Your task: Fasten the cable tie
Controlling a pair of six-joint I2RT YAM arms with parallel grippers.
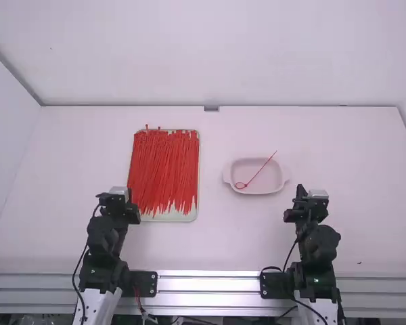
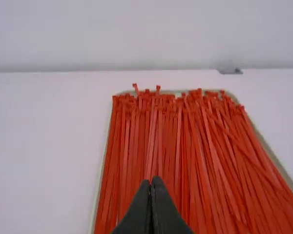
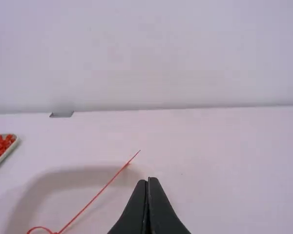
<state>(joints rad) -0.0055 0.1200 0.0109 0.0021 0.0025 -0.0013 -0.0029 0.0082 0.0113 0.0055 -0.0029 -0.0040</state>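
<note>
A pile of loose red cable ties (image 1: pixel 164 170) (image 2: pixel 185 146) lies on a flat tray (image 1: pixel 197 203) left of the table's middle. To its right, a white dish (image 1: pixel 281 181) holds one looped, fastened red cable tie (image 1: pixel 256 173) (image 3: pixel 95 192), its tail sticking out past the far rim. My left gripper (image 1: pixel 125 203) (image 2: pixel 151 181) is shut and empty, hovering at the near edge of the tie pile. My right gripper (image 1: pixel 299 203) (image 3: pixel 147 181) is shut and empty, just short of the dish's near right corner.
The table's back edge meets a plain wall, with a small grey bracket (image 1: pixel 211 107) at its middle. Bare white table (image 1: pixel 338 142) surrounds the tray and the dish.
</note>
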